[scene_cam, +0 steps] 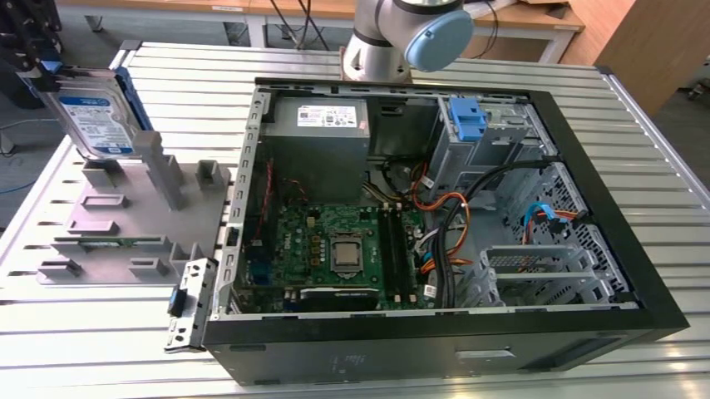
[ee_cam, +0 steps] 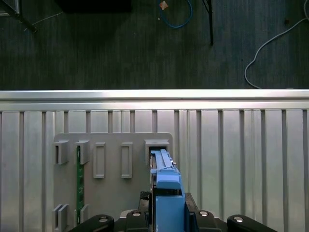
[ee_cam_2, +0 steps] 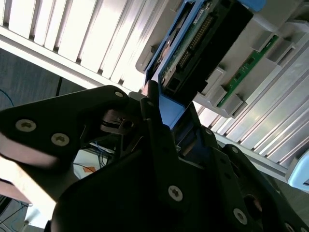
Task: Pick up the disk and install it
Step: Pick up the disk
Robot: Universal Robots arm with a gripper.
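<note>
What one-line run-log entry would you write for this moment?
gripper: shut on disk | disk: on edge, upright, in grey fixture | computer case: open, disk not yet inside

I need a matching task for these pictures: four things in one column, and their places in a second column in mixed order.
1 disk
2 blue bracket
3 memory stick
4 motherboard

a in a low slot of the grey fixture
b flat on the case floor
c standing upright on the fixture
d in the case's drive cage

Pairs: 1-c, 2-d, 3-a, 4-b
</note>
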